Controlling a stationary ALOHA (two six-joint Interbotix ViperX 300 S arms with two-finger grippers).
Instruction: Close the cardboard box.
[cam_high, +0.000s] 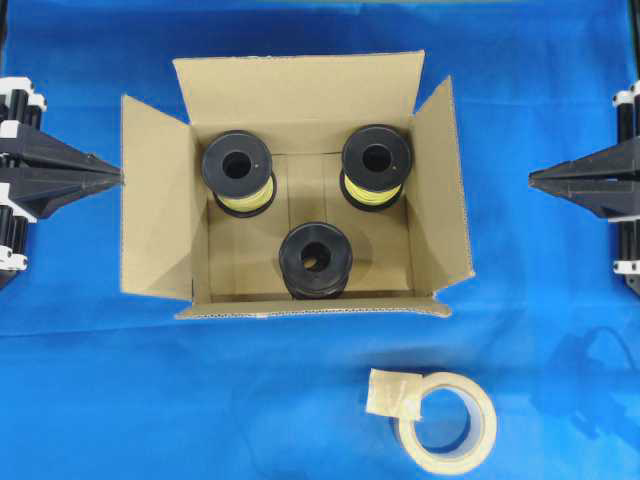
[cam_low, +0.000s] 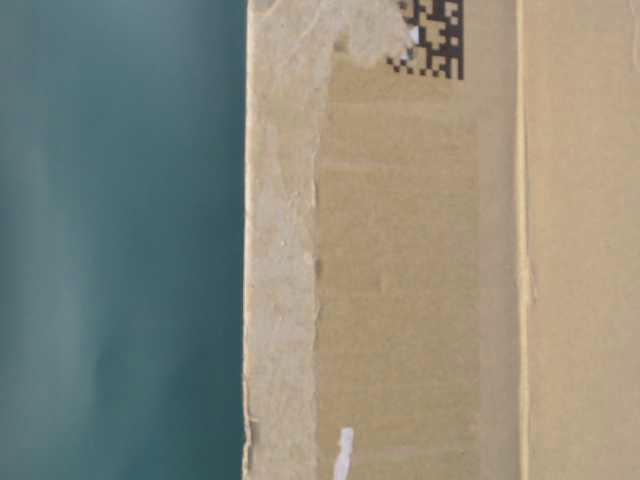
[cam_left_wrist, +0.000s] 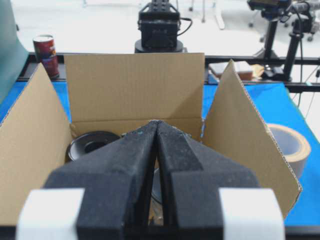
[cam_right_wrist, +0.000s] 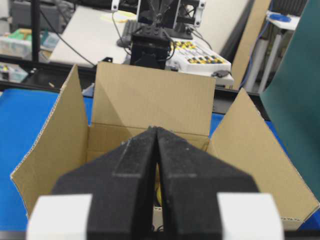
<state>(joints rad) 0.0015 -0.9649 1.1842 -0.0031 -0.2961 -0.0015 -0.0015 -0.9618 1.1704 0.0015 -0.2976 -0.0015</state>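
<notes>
While both black grippers, left (cam_high: 118, 177) and right (cam_high: 533, 179), sit pinched together either side of it, the big brown corrugated cardboard box (cam_high: 160, 240) looks light, its stiff flaps best nudged at their outer edges.

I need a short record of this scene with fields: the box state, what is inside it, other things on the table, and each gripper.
box: cardboard box, open, all four flaps spread outward
contents: three black spools standing on end, two with yellow winding
outside the box: roll of beige tape on the blue table cover, in front of the box
left gripper: shut, empty, tip at the left flap's edge
right gripper: shut, empty, apart from the box
task state: closing not begun
</notes>
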